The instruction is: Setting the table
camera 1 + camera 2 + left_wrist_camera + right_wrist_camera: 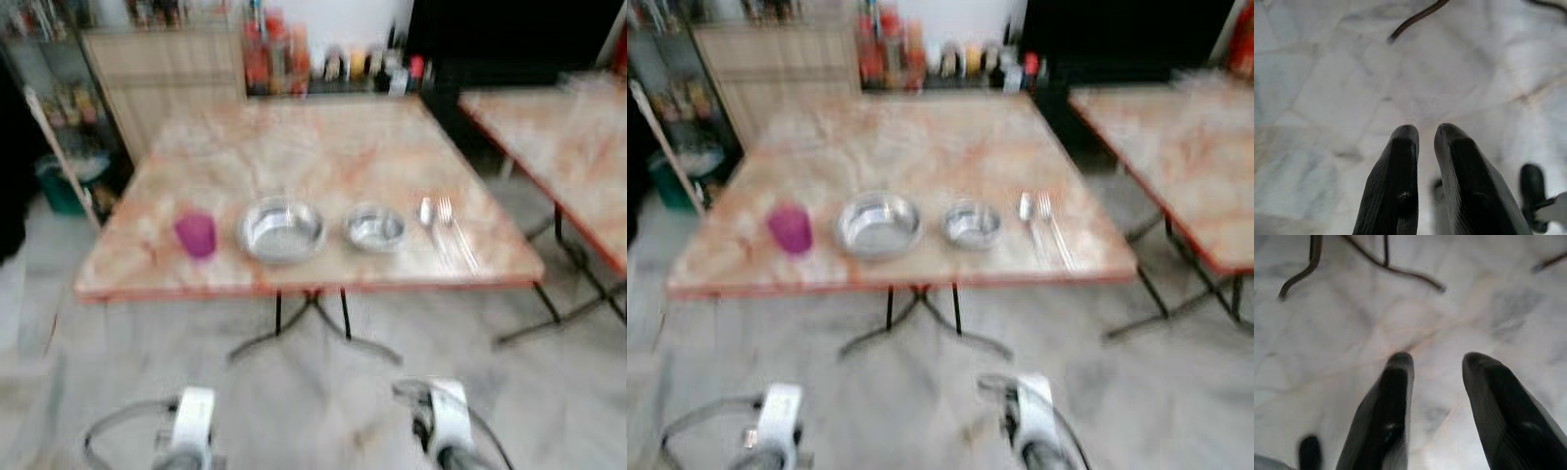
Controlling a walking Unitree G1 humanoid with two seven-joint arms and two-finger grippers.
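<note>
On the table (323, 147), along its near edge, sit cup (196, 234), big bowl (281, 229), small bowl (374, 226), spoon (426, 211) and fork (453, 230), handles pointing toward the robot. Both arms hang well short of the table: left gripper (1425, 134) empty, nearly closed; right gripper (1437, 363), empty and parted, nearer the cutlery.

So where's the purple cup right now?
In the head views, the purple cup stands near the front edge of the marble table, on the robot's left, just left of the larger metal bowl.
</note>
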